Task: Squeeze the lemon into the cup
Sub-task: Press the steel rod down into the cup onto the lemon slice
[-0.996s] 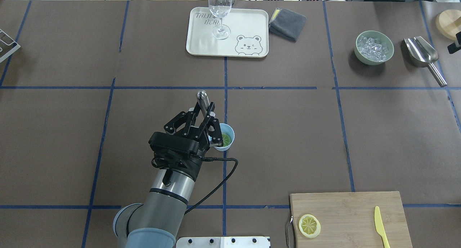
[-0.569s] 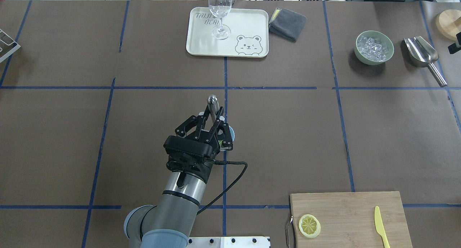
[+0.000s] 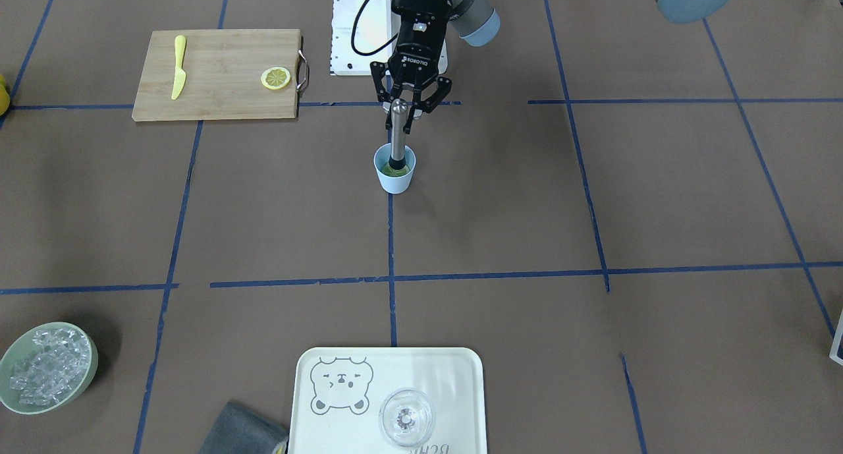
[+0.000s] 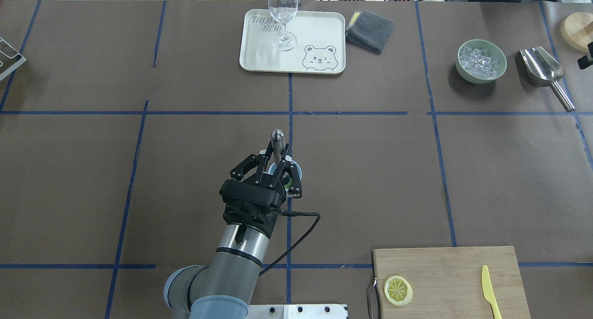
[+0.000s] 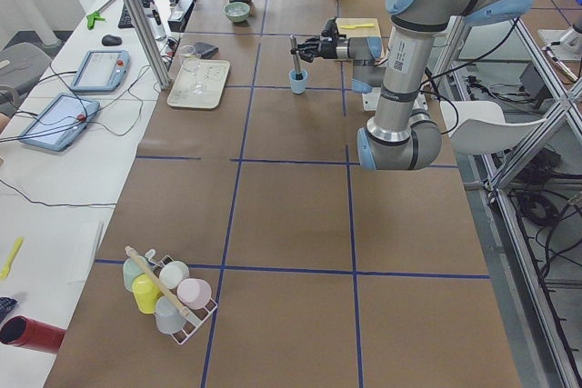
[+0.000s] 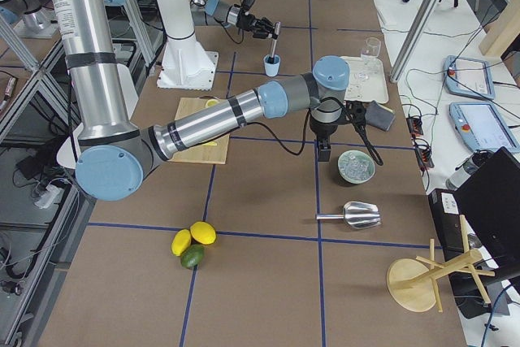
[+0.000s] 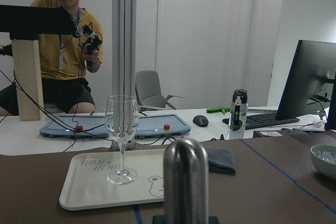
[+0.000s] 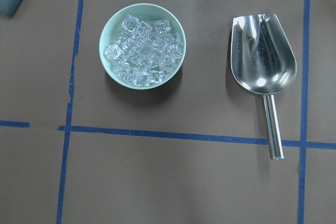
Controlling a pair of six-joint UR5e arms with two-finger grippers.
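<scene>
While the left gripper clamps a steel muddler upright, its tip sits on the lemon inside the cup, mid-table on the tape line. Far right, the right gripper hangs by the ice bowl; it is empty, though I cannot tell whether it is open or closed.

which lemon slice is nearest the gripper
The lemon slice in the light-blue cup, under the left gripper's steel muddler; the other lies on the wooden board.

Brown-papered table — cup, cutting board, tray, ice bowl, scoop, grey cloth.
</scene>
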